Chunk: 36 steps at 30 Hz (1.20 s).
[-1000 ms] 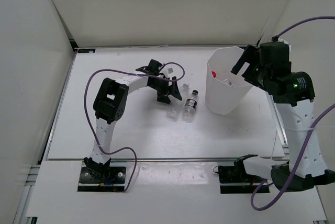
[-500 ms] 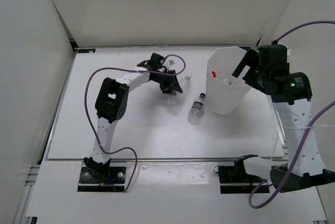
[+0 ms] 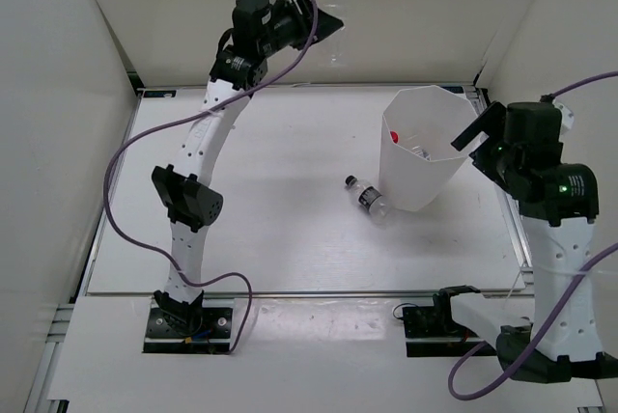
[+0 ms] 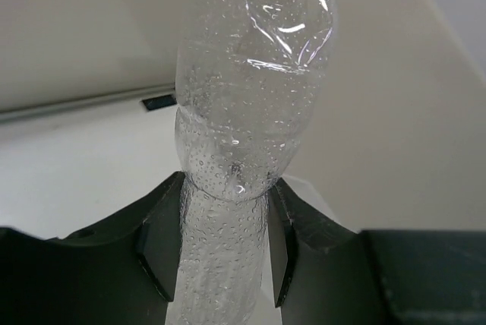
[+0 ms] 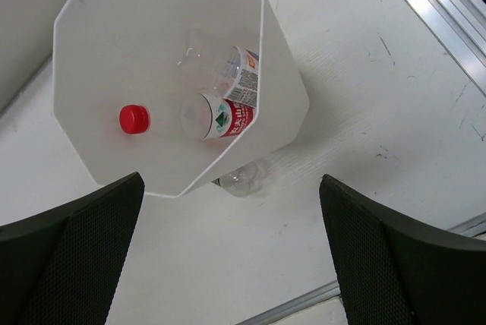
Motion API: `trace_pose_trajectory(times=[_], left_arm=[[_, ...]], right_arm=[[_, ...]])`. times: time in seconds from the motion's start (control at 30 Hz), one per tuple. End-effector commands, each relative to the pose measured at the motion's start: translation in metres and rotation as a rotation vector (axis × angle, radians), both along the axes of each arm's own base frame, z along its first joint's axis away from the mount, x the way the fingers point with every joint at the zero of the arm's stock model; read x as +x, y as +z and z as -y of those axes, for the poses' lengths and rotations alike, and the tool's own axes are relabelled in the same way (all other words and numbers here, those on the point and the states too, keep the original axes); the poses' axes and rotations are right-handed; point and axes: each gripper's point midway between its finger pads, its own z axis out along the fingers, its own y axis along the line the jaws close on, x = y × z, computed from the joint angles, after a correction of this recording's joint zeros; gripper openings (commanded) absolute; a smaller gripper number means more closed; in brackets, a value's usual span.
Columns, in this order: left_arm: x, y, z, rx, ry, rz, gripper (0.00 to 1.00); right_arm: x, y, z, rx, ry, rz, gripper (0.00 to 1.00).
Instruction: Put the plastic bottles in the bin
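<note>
L pincer (image 4: pixel 224 249) clamped on plain clear white-capped plastic bottle (image 3: pixel 335 3), now lifted off bench (image 3: pixel 241 220) to upper centre; next: tall white faceted bin (image 3: pixel 415 186). R pincer (image 5: pixel 231 181) wide open, empty.

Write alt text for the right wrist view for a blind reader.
A white octagonal bin, seen from above, holds a red-labelled bottle and a second bottle. A third bottle lies on the table beside it; the right gripper hangs open.

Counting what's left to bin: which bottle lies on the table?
The black-capped bottle, on its side beside the bin. The white-capped bottle is held aloft in the left gripper; the red-labelled bottle and another labelled bottle lie inside the bin.
</note>
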Motion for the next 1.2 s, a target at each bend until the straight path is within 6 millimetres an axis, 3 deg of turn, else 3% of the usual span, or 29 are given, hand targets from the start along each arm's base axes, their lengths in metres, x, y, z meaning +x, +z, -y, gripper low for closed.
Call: trace_pose_trajectory(times=[0.0,0.03,0.07,0.13,0.17,0.27,0.37,0.4,0.43,0.5,0.53,0.57,0.63,0.67,0.7,0.73,0.8,0.83,0.87,0.9,0.93,0.97,1.0,1.1,1.17], left_arm=[[-0.028,0.043,0.038,-0.119,-0.086,0.108,0.47],[-0.024,0.034,0.052,-0.141,-0.103,0.092,0.47],[-0.037,0.037,0.073,-0.161,-0.15,0.101,0.47],[-0.05,0.048,0.095,-0.204,-0.194,0.152,0.47],[-0.065,0.044,0.114,-0.209,-0.234,0.151,0.47],[-0.091,0.045,0.143,-0.22,-0.269,0.178,0.47],[-0.105,0.032,0.163,-0.197,-0.304,0.172,0.51],[-0.118,0.033,0.17,-0.188,-0.325,0.179,0.53],[-0.12,0.014,0.177,-0.156,-0.334,0.153,0.55],[-0.134,0.017,0.178,-0.136,-0.35,0.172,0.77],[-0.131,0.009,0.176,-0.116,-0.329,0.165,1.0],[-0.139,0.027,0.167,-0.122,-0.327,0.199,1.0],[-0.13,0.029,0.149,-0.103,-0.284,0.21,1.0],[-0.135,0.05,0.13,-0.109,-0.268,0.237,1.0],[-0.134,0.055,0.116,-0.113,-0.25,0.232,1.0],[-0.118,0.057,0.091,-0.111,-0.174,0.212,1.0],[-0.115,0.049,0.05,-0.136,-0.084,0.109,1.0],[-0.099,0.04,0.02,-0.153,-0.009,0.054,1.0],[-0.089,-0.01,0.005,-0.134,0.042,-0.08,1.0],[-0.096,-0.01,-0.011,-0.2,0.043,-0.164,1.0],[-0.083,-0.032,-0.03,-0.205,0.062,-0.23,1.0],[-0.093,-0.064,-0.028,-0.199,-0.023,-0.342,1.0],[-0.09,-0.091,-0.027,-0.199,-0.06,-0.436,1.0],[-0.101,-0.157,-0.02,-0.199,-0.175,-0.68,1.0],[-0.105,-0.181,-0.017,-0.184,-0.201,-0.742,1.0]], right_arm=[[-0.008,0.012,0.008,0.012,-0.044,0.06,1.0],[-0.008,0.016,0.012,0.0,-0.056,0.07,1.0],[-0.013,0.016,0.015,-0.008,-0.067,0.071,1.0],[-0.014,0.026,0.018,-0.02,-0.075,0.098,1.0],[-0.019,0.026,0.023,-0.039,-0.086,0.094,1.0],[-0.03,0.031,0.031,-0.069,-0.113,0.108,1.0],[-0.037,0.025,0.036,-0.085,-0.132,0.098,1.0],[-0.04,0.027,0.037,-0.082,-0.133,0.112,1.0],[-0.043,0.025,0.037,-0.083,-0.133,0.11,1.0],[-0.045,0.02,0.039,-0.091,-0.141,0.1,1.0],[-0.045,0.02,0.039,-0.091,-0.141,0.1,1.0],[-0.045,0.02,0.039,-0.082,-0.147,0.103,1.0],[-0.048,0.016,0.041,-0.09,-0.154,0.093,1.0],[-0.048,0.016,0.041,-0.09,-0.154,0.093,1.0],[-0.048,0.016,0.041,-0.09,-0.154,0.093,1.0],[-0.048,0.013,0.041,-0.092,-0.154,0.084,1.0],[-0.047,0.01,0.041,-0.086,-0.158,0.077,1.0],[-0.047,0.01,0.041,-0.086,-0.158,0.077,1.0],[-0.047,0.007,0.041,-0.088,-0.158,0.068,1.0],[-0.048,0.004,0.04,-0.081,-0.164,0.065,1.0],[-0.048,0.0,0.04,-0.083,-0.163,0.055,1.0],[-0.046,-0.001,0.038,-0.076,-0.155,0.055,1.0],[-0.045,-0.001,0.036,-0.063,-0.151,0.056,1.0],[-0.044,-0.016,0.03,-0.044,-0.131,0.016,1.0],[-0.043,-0.027,0.026,-0.026,-0.122,-0.013,1.0]])
